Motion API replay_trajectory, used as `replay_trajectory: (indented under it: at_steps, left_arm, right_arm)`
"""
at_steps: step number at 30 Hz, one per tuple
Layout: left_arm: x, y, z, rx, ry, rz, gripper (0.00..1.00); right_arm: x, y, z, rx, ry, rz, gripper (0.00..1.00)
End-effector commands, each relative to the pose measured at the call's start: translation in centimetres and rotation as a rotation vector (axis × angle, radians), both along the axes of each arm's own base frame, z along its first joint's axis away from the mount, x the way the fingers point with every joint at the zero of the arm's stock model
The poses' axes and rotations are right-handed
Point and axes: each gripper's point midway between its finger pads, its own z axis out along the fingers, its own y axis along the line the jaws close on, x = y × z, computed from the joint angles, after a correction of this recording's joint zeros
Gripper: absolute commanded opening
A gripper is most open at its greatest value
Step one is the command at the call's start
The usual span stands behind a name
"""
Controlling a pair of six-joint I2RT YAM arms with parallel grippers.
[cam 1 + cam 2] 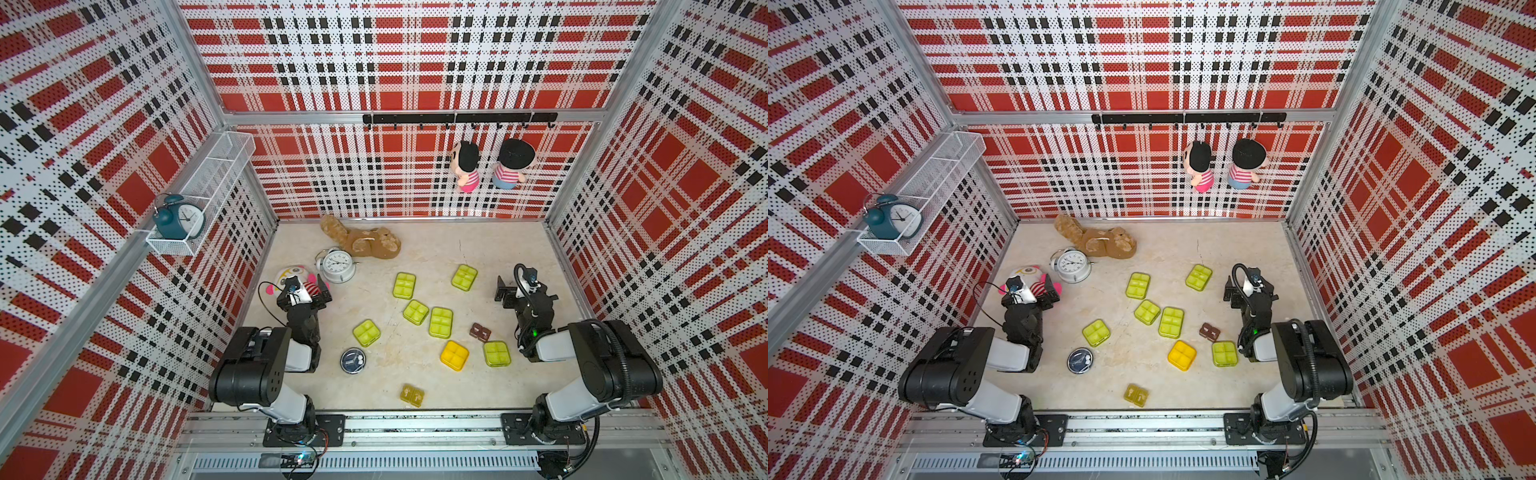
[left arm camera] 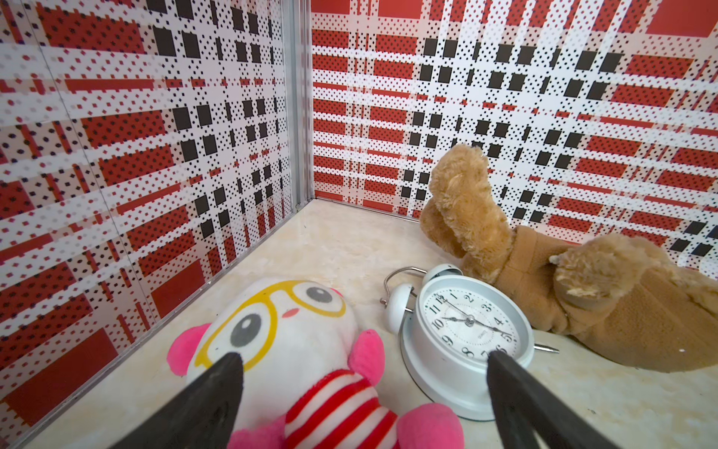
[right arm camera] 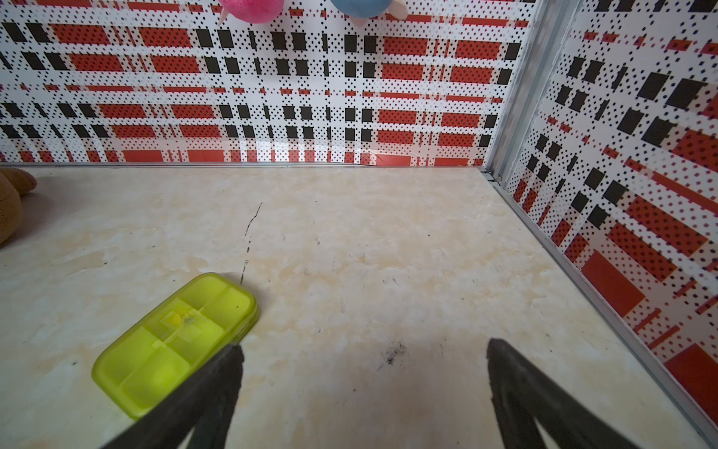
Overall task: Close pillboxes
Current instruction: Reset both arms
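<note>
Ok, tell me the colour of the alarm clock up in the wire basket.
Dark teal with a white face; the alarm clock shows best in a top view.

We count six lime-green pillboxes, one orange-yellow pillbox, one brown pillbox, one amber pillbox nearest us and one round navy pillbox: ten in all. We also count two alarm clocks, one white on the table and one teal in the left wall's wire basket, and four plush toys.
</note>
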Motion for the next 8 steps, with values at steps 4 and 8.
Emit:
replay_trajectory:
  at_steps: [4,8]
  left_arm:
    - [0.37,-0.22,1.01,0.011,-0.035,-0.003,0.98]
    - [0.37,-0.18,1.01,0.011,-0.035,-0.002,0.98]
  right_arm:
    - [0.47,-0.14,0.34,-0.001,-0.015,0.004,1.00]
    - [0.23,-0.25,0.48,0.010,-0.022,0.020,1.00]
